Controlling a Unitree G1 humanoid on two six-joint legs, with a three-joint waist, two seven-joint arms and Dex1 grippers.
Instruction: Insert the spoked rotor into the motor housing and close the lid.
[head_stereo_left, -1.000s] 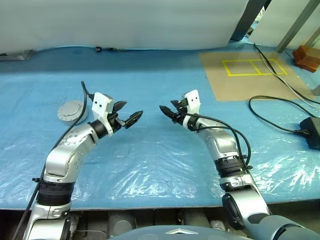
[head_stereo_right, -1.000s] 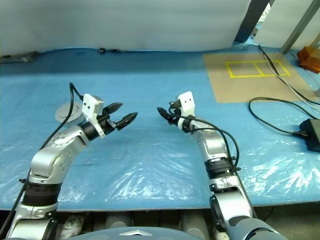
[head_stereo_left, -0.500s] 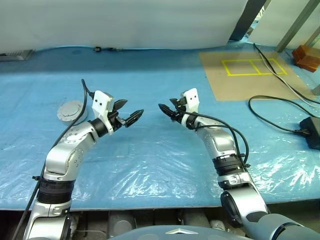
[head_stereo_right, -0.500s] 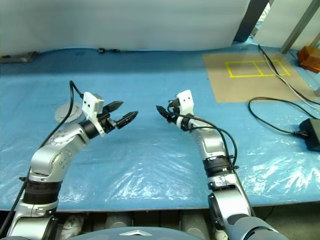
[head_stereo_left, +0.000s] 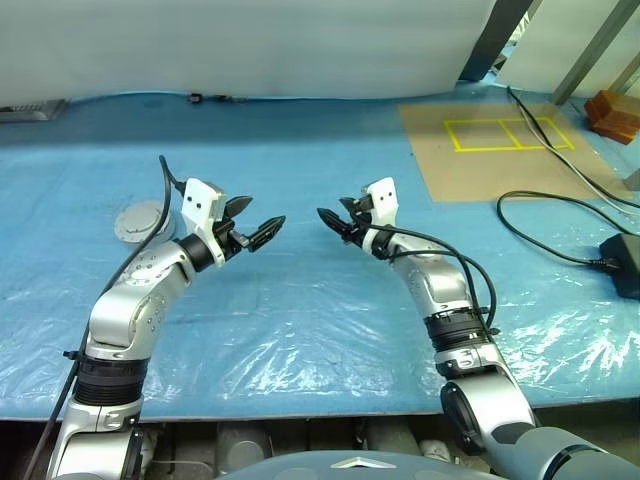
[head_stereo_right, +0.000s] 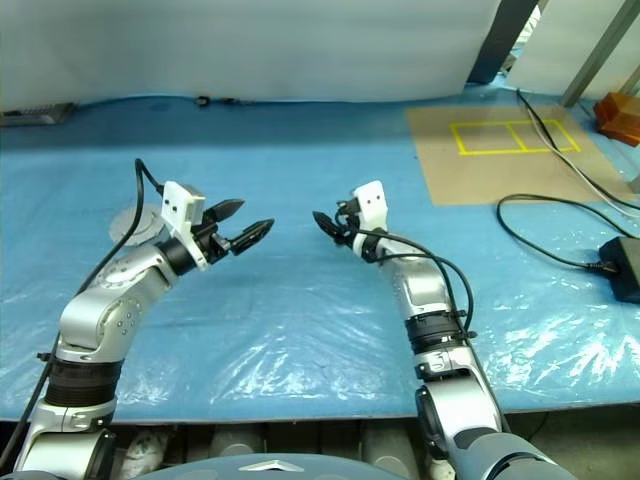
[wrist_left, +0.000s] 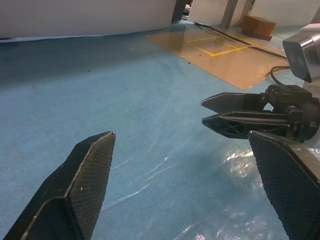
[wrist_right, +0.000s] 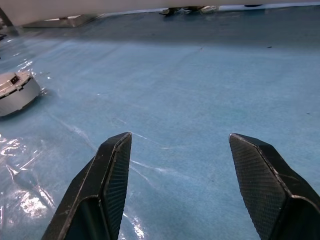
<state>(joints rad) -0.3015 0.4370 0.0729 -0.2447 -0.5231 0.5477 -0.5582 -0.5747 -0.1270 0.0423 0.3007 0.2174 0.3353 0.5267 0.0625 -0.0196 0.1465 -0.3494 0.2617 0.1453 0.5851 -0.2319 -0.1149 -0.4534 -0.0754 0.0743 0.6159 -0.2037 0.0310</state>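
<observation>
Glossy, wrinkled clear plastic film over a blue table cover (head_stereo_left: 300, 330) is catching white glare beneath both grippers. The left gripper's black fingers (wrist_left: 85, 185) are showing a matt, finely cross-hatched face. The round silver-grey metal casing (wrist_right: 17, 92) beyond them is looking smooth.

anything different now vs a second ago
Nothing has visibly changed. The left gripper and the right gripper hang open and empty above the blue sheet, tips facing each other, as before. The round silver casing lies closed on the sheet by the left arm, untouched.
</observation>
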